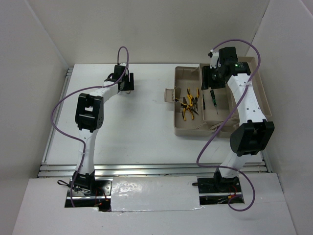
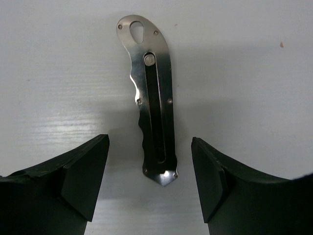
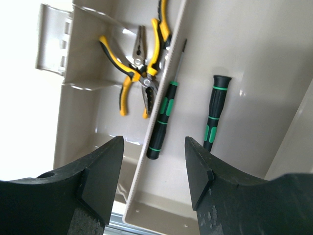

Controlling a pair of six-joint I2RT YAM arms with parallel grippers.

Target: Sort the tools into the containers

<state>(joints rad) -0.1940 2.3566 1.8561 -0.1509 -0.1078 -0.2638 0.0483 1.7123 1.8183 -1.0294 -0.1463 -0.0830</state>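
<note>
Yellow-and-black pliers [image 3: 141, 73], green-banded black screwdrivers [image 3: 162, 120], silvery metal piece [image 2: 154, 98], apparently beige toolbox [image 1: 182, 81]

The right arm [image 1: 247, 100] covers the right side of the toolbox [image 1: 188, 131].

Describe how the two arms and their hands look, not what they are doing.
Left arm and right arm: white links joined by chunky black joint housings, each trailed by a looping purple cable. A green light glows near the right wrist. Left hand and right hand: two matte black wedge-shaped fingers each, flat inner faces.
</note>
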